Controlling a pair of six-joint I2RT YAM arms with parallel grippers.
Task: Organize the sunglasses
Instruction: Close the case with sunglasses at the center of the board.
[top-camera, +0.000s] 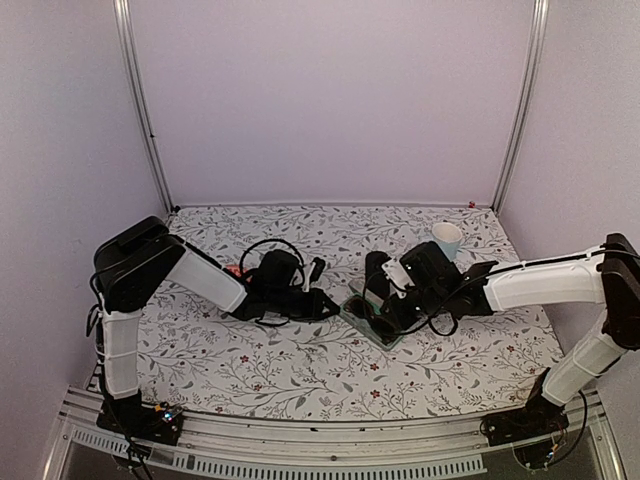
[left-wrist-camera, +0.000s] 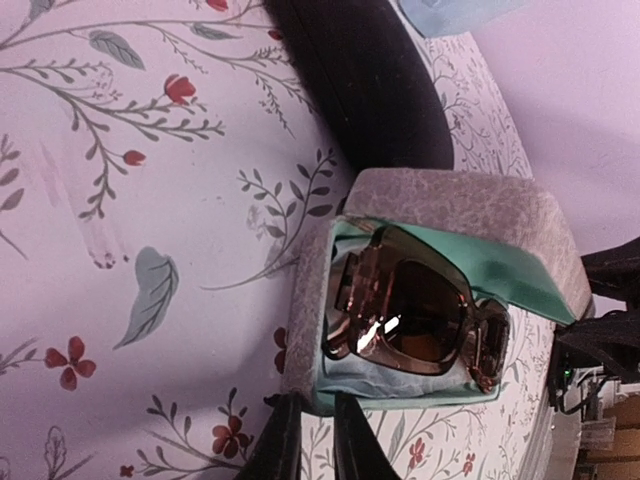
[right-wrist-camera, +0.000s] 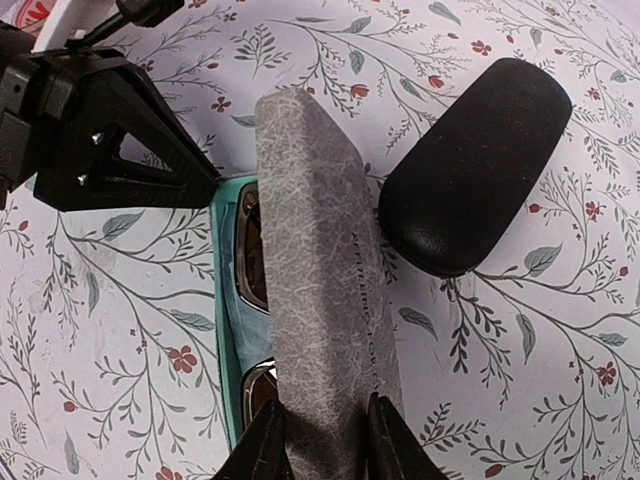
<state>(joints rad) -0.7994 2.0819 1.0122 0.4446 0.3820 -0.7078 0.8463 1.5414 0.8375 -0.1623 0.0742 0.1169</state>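
Floral table (left-wrist-camera: 150, 200), sunglasses (left-wrist-camera: 410, 315) beyond left gripper (left-wrist-camera: 318, 435)

Left arm (top-camera: 205, 275) and right arm (top-camera: 540, 282) stretched inward, wrists low. Left gripper (left-wrist-camera: 315, 420) pinched the case's edge, jaws nearly together; right gripper (right-wrist-camera: 325, 425) pinched a lid (right-wrist-camera: 315, 250).
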